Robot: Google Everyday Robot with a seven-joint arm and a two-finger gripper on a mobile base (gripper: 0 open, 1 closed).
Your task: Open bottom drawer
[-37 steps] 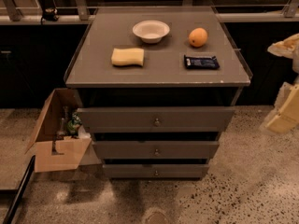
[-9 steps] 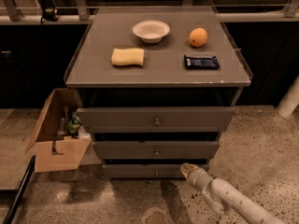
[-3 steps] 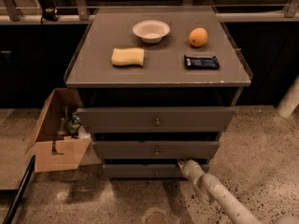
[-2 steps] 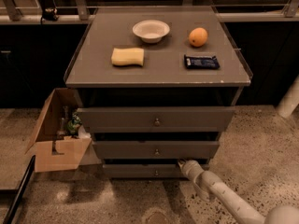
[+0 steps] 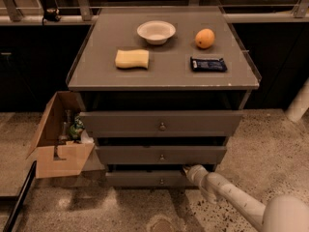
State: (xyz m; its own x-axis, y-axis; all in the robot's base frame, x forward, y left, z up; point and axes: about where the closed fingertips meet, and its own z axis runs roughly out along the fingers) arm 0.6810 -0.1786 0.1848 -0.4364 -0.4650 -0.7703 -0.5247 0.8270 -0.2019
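1. Bottom drawer (image 5: 140, 179) lies just left of the gripper (image 5: 185, 168). It is the lowest and slimmest of three grey fronts, and it looks partly open, with a dark gap above it.
2. The gripper is low, near the floor, at the upper right end of that front. It is at the dark gap between the bottom drawer and the middle drawer (image 5: 130, 154) above it. Its arm (image 5: 231, 197) runs back from it, down and to the right. The tip is at the top edge of the front.
3. Whether the gripper is spread or pressed together cannot be told, because its tip is dark against the shadow.
4. The knob (image 5: 161, 181) sits left of the gripper and a little below it. It is apart from the gripper and nothing holds it.
5. I judge the step in hand to be the pull, with the gripper at the drawer's top edge.
6. The next move probably calls for more of the pull on the drawer's top edge. The gripper would stay at that edge and pull straight out from the cabinet, level with the floor.
7. The gripper is at the top edge, not the knob, so a loose or off-centre hold could slip. The middle drawer (image 5: 161, 157) is close above and must not be taken instead.
8. The box (image 5: 58, 149) stands well to the left of the gripper, clear of the pull path.
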